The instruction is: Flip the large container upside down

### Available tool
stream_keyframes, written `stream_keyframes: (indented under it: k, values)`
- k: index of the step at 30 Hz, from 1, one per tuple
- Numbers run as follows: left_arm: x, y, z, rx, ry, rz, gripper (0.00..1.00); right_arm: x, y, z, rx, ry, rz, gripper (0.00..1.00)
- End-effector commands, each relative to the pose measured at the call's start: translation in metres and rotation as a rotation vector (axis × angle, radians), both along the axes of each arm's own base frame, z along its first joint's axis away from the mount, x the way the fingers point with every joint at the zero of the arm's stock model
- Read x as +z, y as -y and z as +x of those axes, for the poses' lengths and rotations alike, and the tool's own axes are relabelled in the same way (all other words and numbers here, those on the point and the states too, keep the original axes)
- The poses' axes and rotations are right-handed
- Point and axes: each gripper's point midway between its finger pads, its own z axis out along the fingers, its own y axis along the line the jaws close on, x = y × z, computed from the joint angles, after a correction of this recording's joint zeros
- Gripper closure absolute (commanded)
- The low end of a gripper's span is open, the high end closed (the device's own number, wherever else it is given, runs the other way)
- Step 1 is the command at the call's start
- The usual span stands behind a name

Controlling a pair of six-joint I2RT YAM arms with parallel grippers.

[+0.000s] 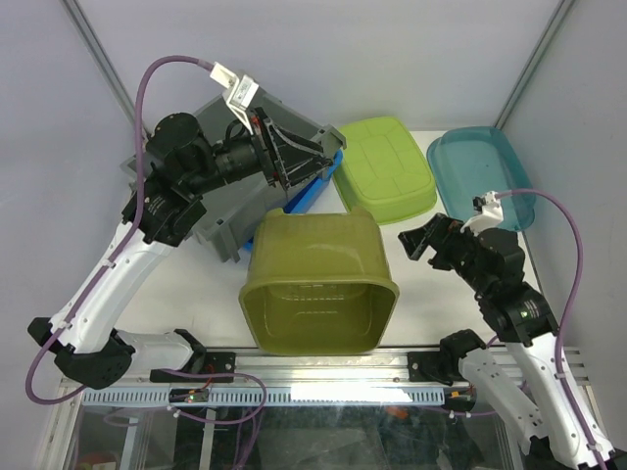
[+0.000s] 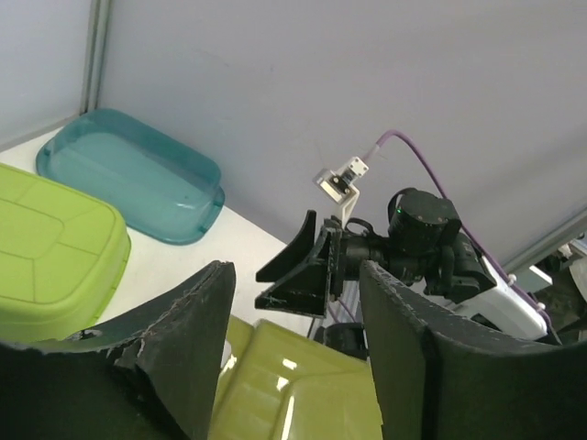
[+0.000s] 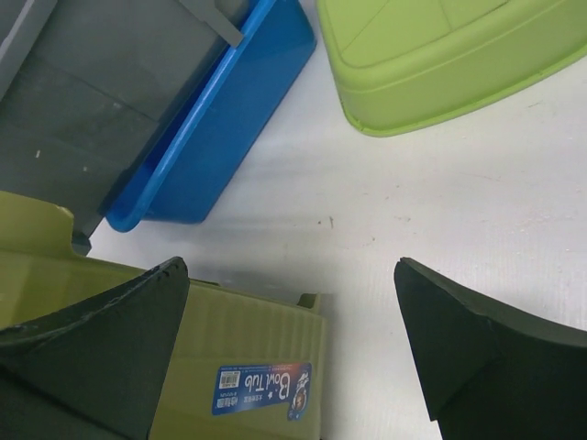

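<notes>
The large container (image 1: 214,217) is a big grey crate at the back left. It stands tilted, one edge leaning on a blue tub (image 1: 313,192). In the right wrist view its grey wall (image 3: 83,101) fills the top left, over the blue tub (image 3: 225,119). My left gripper (image 1: 312,162) hovers over the crate's right side, pointing right. Its jaws stand apart with nothing between them (image 2: 293,275). My right gripper (image 1: 418,239) is wide open and empty (image 3: 289,270), well above the table to the right of the olive basket.
An olive-green basket (image 1: 315,284) sits in the middle, right of the crate, its labelled wall (image 3: 238,367) under my right fingers. A lime tub (image 1: 385,166) lies upside down and a teal tub (image 1: 485,178) open side up at the back right. Frame posts stand at the back corners.
</notes>
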Motion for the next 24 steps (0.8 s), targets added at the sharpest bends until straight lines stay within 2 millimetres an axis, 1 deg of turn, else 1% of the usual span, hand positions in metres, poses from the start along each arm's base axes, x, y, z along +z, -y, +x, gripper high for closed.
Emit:
stream_keyframes:
  k: [1,3,6,9,11,14,16,18,19,20,21,24]
  values:
    - [0.011,-0.005,-0.018,0.005,0.062,0.028,0.37,0.027,0.024,0.002,-0.097,0.083,-0.066,0.01]
    - [0.011,-0.004,-0.025,0.006,0.073,0.048,0.29,0.043,0.036,0.0,-0.14,0.124,-0.094,0.01]
    - [0.005,-0.005,-0.036,0.006,0.092,0.081,0.2,0.067,0.046,-0.006,-0.162,0.197,-0.112,0.01]
    - [-0.001,-0.006,-0.053,-0.01,0.119,0.104,0.12,0.087,0.049,-0.016,-0.157,0.282,-0.096,0.01]
    - [-0.011,-0.003,-0.068,-0.035,0.131,0.133,0.02,0.095,0.048,-0.024,-0.136,0.332,-0.076,0.01]
    - [-0.033,0.011,-0.094,-0.053,0.134,0.192,0.01,0.096,0.049,-0.032,-0.13,0.373,-0.059,0.01]
    - [-0.048,0.025,-0.113,-0.049,0.138,0.244,0.01,0.093,0.055,-0.033,-0.16,0.38,-0.057,0.01]
    - [-0.059,0.039,-0.13,-0.03,0.158,0.295,0.01,0.089,0.062,-0.032,-0.207,0.38,-0.053,0.01]
    - [-0.062,0.047,-0.14,-0.031,0.173,0.316,0.01,0.088,0.065,-0.03,-0.229,0.38,-0.05,0.01]
    - [-0.066,0.056,-0.145,-0.018,0.191,0.344,0.01,0.086,0.067,-0.029,-0.245,0.378,-0.047,0.01]
    - [-0.066,0.062,-0.154,-0.027,0.205,0.352,0.01,0.086,0.069,-0.028,-0.258,0.382,-0.042,0.01]
    - [-0.067,0.073,-0.164,0.002,0.225,0.372,0.01,0.083,0.069,-0.025,-0.267,0.376,-0.037,0.01]
